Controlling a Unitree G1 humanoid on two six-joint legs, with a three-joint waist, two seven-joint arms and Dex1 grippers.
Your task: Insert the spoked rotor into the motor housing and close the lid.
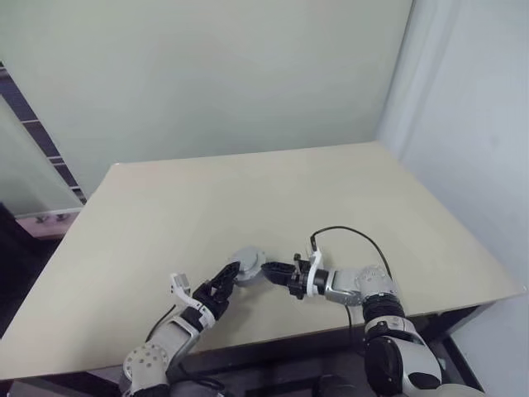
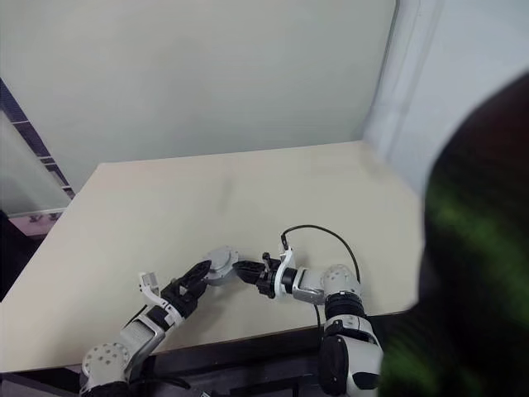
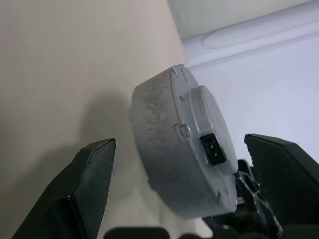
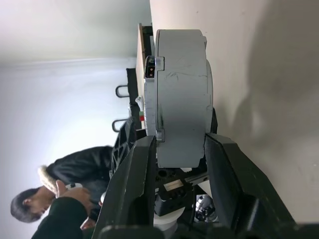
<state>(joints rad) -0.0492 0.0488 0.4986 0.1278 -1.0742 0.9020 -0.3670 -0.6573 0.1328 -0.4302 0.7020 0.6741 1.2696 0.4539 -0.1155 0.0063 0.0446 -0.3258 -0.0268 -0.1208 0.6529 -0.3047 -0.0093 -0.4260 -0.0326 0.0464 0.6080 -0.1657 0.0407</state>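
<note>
Right gripper (image 1: 266, 269) clamped on our motor housing (image 1: 248, 265) above the table (image 1: 273, 190), left gripper (image 1: 231, 274) gaping around it, person (image 4: 55, 199) seated beyond.

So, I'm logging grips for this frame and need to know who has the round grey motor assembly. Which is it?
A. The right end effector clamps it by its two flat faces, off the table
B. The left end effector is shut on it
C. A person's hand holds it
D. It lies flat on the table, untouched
A: in the right wrist view the right end effector has a finger on each flat face of the grey motor assembly, while the left end effector stands open around it.
</note>
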